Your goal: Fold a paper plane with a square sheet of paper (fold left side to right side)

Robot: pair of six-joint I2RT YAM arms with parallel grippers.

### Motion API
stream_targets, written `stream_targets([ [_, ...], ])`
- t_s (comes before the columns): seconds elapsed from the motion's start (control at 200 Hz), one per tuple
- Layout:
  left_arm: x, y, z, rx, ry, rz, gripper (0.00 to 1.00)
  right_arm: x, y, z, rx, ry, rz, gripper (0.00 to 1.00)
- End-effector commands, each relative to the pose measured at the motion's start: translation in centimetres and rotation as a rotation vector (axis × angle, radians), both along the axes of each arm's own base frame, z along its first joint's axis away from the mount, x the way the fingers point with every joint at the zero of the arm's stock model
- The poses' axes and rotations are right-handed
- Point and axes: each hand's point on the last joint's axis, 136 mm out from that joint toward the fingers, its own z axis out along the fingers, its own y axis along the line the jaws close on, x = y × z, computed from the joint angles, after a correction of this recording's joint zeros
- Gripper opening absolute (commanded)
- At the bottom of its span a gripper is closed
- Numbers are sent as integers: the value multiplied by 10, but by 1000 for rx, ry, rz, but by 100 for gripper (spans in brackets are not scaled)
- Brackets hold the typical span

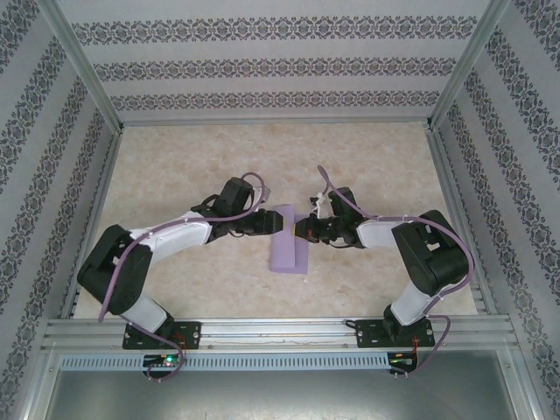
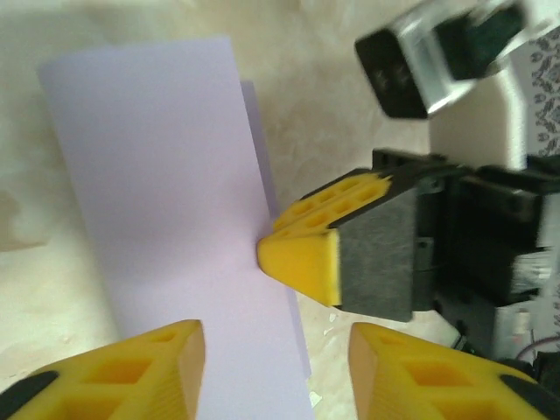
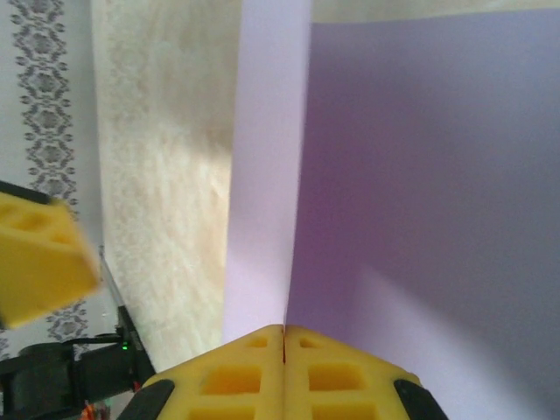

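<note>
The square sheet of paper is lavender and lies folded into a narrow rectangle at the table's middle. My left gripper hovers over its far end, open; in the left wrist view the yellow fingers straddle the sheet's right edge without touching it. My right gripper comes in from the right, and its yellow tip meets that edge. In the right wrist view the gripper is shut, with the paper's edge running into the seam between its fingers. A paper plane is out of view.
The beige marbled table is walled by patterned panels and metal rails along the near edge. Both arms reach inward, their tips almost touching over the sheet. The left gripper's finger shows at the left of the right wrist view.
</note>
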Motion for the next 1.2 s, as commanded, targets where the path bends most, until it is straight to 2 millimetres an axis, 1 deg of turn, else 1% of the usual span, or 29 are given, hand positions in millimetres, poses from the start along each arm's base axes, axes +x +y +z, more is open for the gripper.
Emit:
stream_targets([
  [0.0, -5, 19, -17, 132, 17, 36, 51, 4, -7, 2, -76, -37, -15, 0],
  [0.06, -5, 18, -23, 138, 39, 33, 53, 3, -10, -1, -98, -38, -25, 0],
  [0.255, -4, 5, -40, 121, 92, 2, 56, 1, -16, -5, -138, -35, -29, 0],
  [0.46, -1, -10, -50, 119, 119, -31, 57, 0, -19, -5, -165, -38, -28, 0],
  [0.575, 1, -13, -59, 137, 134, -29, 57, -1, -21, -7, -179, -35, -31, 0],
  [0.67, 1, -14, -66, 150, 150, -23, 56, -2, -23, -9, -190, -30, -35, 0],
  [0.994, -9, -16, -89, 210, 200, -32, 49, -5, -27, -15, -216, -20, -44, 0],
  [1.109, -13, -14, -98, 253, 216, -34, 48, -6, -28, -15, -219, -19, -46, 7],
  [1.194, -16, -12, -103, 280, 224, -39, 47, -7, -32, -13, -237, -32, -55, 16],
])
